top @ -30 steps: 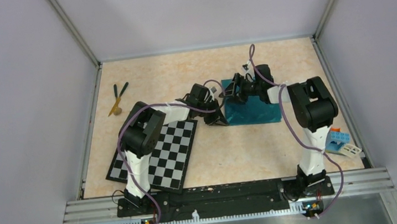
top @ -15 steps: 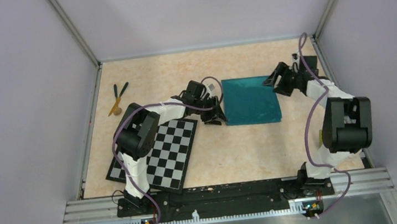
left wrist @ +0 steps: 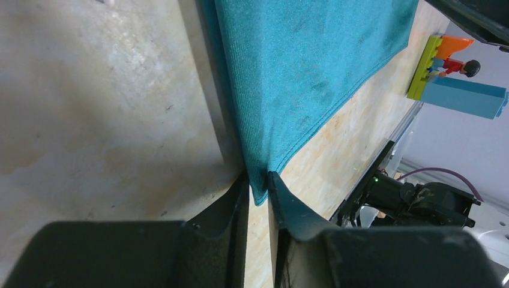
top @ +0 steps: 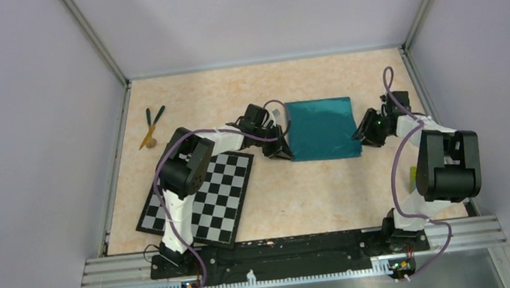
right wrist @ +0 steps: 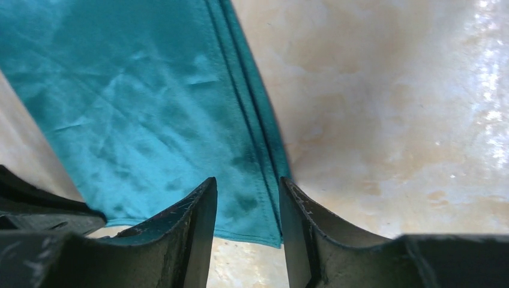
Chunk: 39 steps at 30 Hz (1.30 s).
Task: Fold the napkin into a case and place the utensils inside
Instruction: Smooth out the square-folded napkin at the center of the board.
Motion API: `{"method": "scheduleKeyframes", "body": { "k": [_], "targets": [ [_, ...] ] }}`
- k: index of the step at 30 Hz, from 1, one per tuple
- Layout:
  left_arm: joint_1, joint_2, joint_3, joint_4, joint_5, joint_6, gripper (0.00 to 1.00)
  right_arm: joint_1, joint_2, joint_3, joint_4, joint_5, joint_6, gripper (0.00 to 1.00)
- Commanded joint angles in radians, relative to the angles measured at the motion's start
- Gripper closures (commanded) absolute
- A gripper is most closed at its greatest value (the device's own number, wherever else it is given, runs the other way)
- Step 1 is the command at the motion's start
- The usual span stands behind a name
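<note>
The teal-green napkin lies flat mid-table as a doubled rectangle with layered edges. My left gripper is shut on its near-left corner. In the left wrist view the jaws pinch the cloth's tip, and the napkin stretches away from them. My right gripper is open over the near-right corner. In the right wrist view its jaws stand apart on either side of the napkin's layered edge. The utensils, two with dark green handles and tan heads, lie at the far left, away from both grippers.
A black-and-white checkerboard lies at the near left under the left arm. Blue-and-green toy blocks stand near the right edge and are mostly hidden behind the right arm in the top view. Metal rails border the table.
My right gripper left the top of the napkin, swung out to its far-right corner, then came toward me to the near-right corner. The napkin now lies flat. My left gripper stayed put.
</note>
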Motion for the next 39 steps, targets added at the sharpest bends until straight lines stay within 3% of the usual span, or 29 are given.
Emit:
{"method": "scheduleKeyframes", "body": {
  "k": [1,11,13,19,24,26,29,33,39],
  "targets": [
    [-0.014,0.026,0.018,0.051,-0.002,-0.012,0.80,0.001,-0.009,-0.016,0.015,0.087,-0.030,0.56],
    [-0.044,0.062,0.079,0.057,-0.026,-0.041,0.85,0.003,-0.033,-0.130,0.118,-0.083,0.047,0.57],
    [-0.047,0.057,0.092,0.033,-0.041,-0.034,0.85,0.001,-0.063,-0.117,0.085,-0.043,0.038,0.57],
    [-0.040,-0.026,0.044,-0.066,-0.099,0.043,0.70,0.001,-0.138,-0.017,-0.052,0.151,-0.033,0.51],
    [-0.039,-0.096,0.008,-0.089,-0.061,0.068,0.55,0.009,-0.178,-0.022,-0.012,0.012,-0.028,0.47],
    [-0.039,-0.116,0.016,-0.093,-0.044,0.072,0.54,0.014,-0.167,-0.018,0.009,-0.094,-0.012,0.49],
    [-0.040,-0.114,0.046,-0.087,-0.026,0.067,0.55,0.022,-0.139,-0.021,0.013,-0.146,0.001,0.62],
    [-0.040,-0.065,0.076,-0.047,0.026,0.023,0.61,0.023,-0.096,-0.054,0.018,-0.108,0.007,0.76],
    [-0.043,-0.035,0.095,-0.007,0.038,-0.011,0.64,0.023,0.001,-0.058,0.055,0.036,0.017,0.79]
  ]
}}
